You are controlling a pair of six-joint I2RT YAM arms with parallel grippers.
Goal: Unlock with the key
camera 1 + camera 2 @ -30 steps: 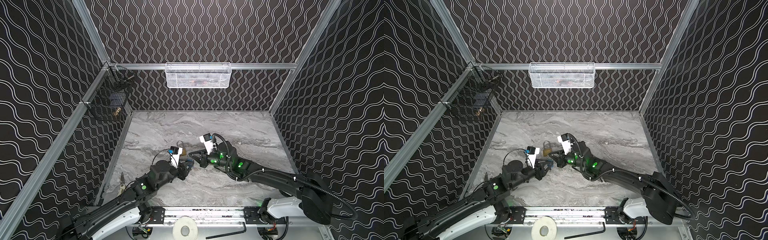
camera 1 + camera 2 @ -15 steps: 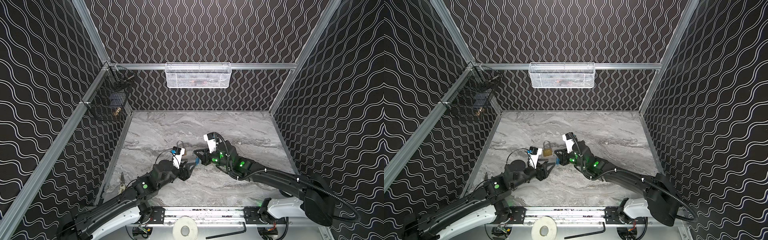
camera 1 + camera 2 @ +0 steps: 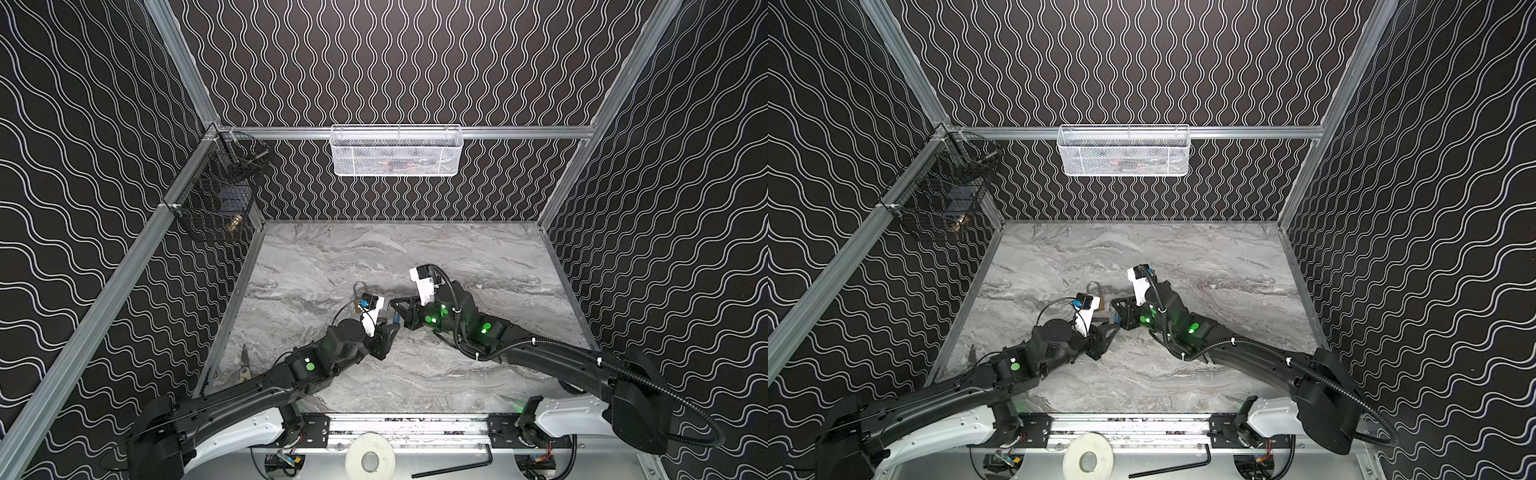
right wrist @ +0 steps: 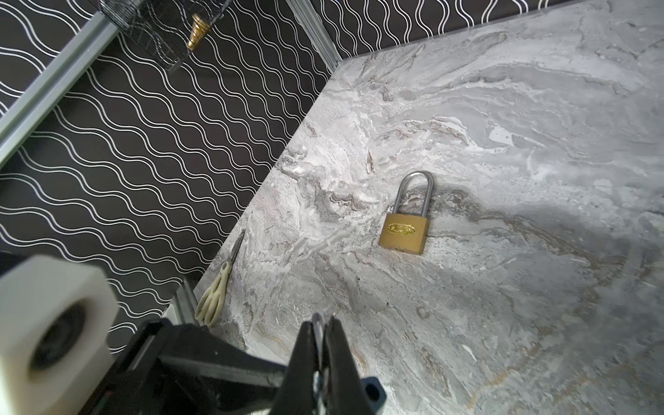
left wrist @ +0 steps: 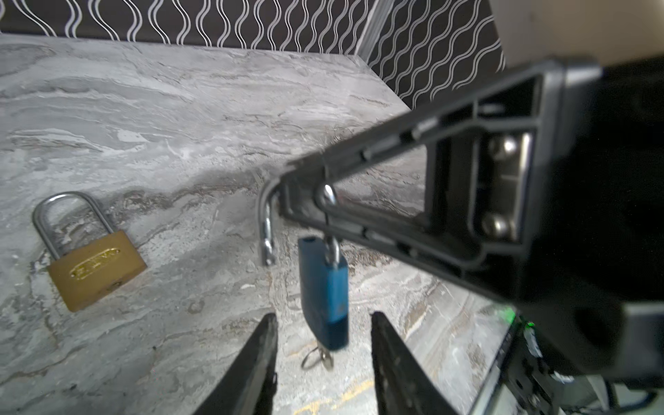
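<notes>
**Blue padlock [image 5: 325, 287] hanging from its shackle**

Right hand [image 4: 318, 325] pinches the shackle, the contact blurred; left hand [image 5: 321, 316] spread astride the lock's base, not touching; key [image 5: 325, 357] below the base, indistinct; brass padlock [image 5: 95, 267] flat on the table [image 5: 161, 125]

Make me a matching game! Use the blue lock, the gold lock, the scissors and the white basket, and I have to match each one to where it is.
Things:
1. blue padlock
2. brass padlock
3. scissors
4. white basket

Places:
A. hangs on the back rail
B. lies flat out on the table, shackle shut
C. dangles from the right gripper
D. lies at the table's left edge

Pairs: 1-C, 2-B, 3-D, 4-A
</notes>
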